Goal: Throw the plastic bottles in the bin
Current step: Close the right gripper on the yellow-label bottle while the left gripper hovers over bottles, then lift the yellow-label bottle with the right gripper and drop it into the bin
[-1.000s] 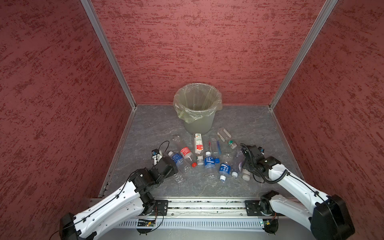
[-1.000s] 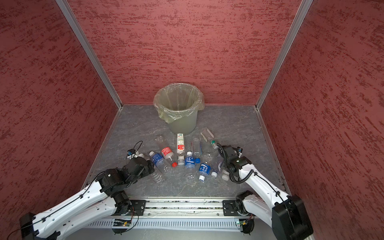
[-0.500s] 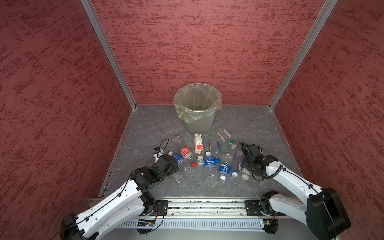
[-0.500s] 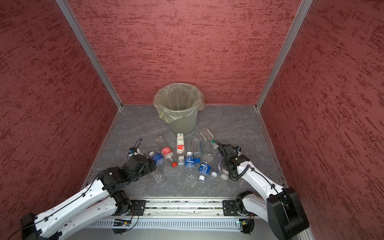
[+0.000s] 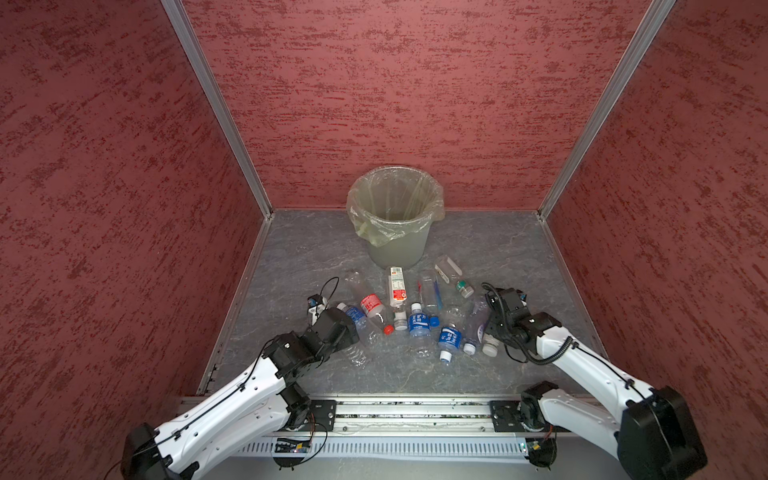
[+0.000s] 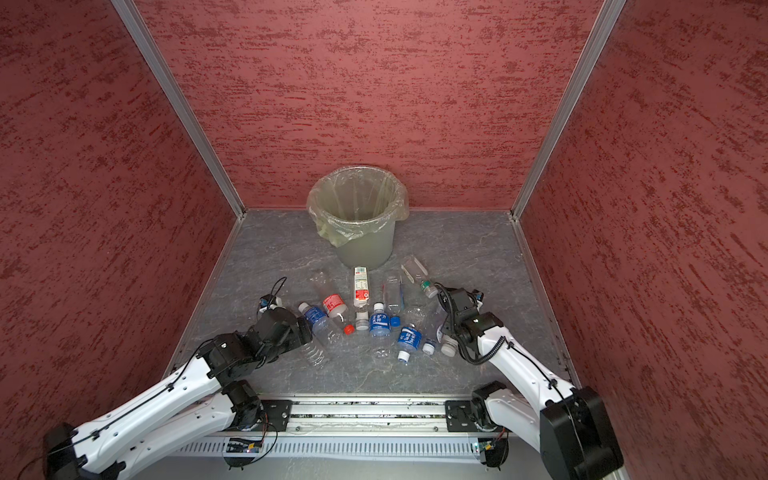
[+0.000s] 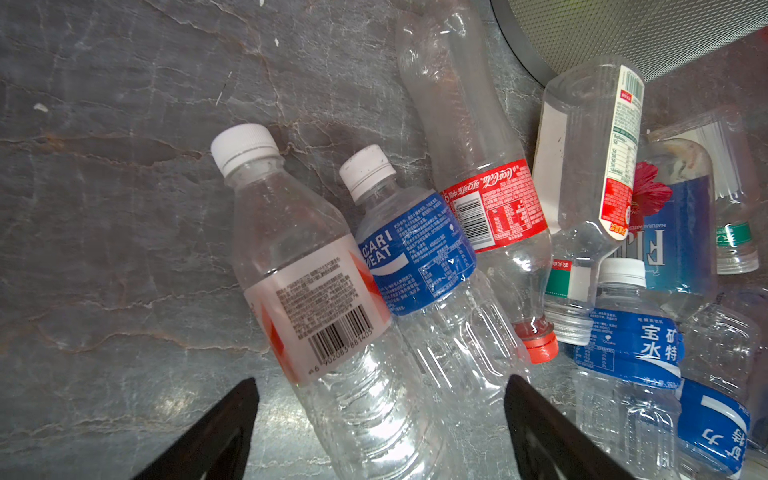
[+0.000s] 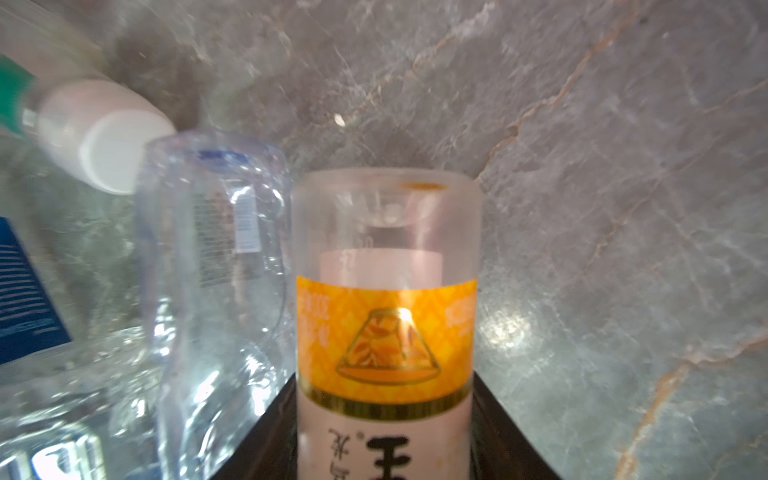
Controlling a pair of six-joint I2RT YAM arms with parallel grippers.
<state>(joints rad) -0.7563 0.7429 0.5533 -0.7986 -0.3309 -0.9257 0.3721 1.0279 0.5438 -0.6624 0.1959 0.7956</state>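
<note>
Tightens right pincer (image 8: 384, 374) since a second ago, now clamping yellow-label bottle (image 8: 386, 324) lying on bench (image 8: 623, 208). Holds left pincer (image 7: 380, 378) nearly still, jaws wide over white-label bottle (image 7: 307, 291) and blue-label bottle (image 7: 419, 257) lying side by side. Leaves bin (image 5: 395, 249) upright by back wall (image 5: 395, 104), just behind other bottles (image 5: 397, 286) strewn on bench.

Bottles (image 5: 415, 328) scattered before the bin (image 5: 395, 245)
They lie on the grey floor (image 5: 498, 249); left gripper (image 5: 353, 334) low at their left end, right gripper (image 5: 490, 330) over a white-capped bottle (image 5: 490, 348) at the right end.
</note>
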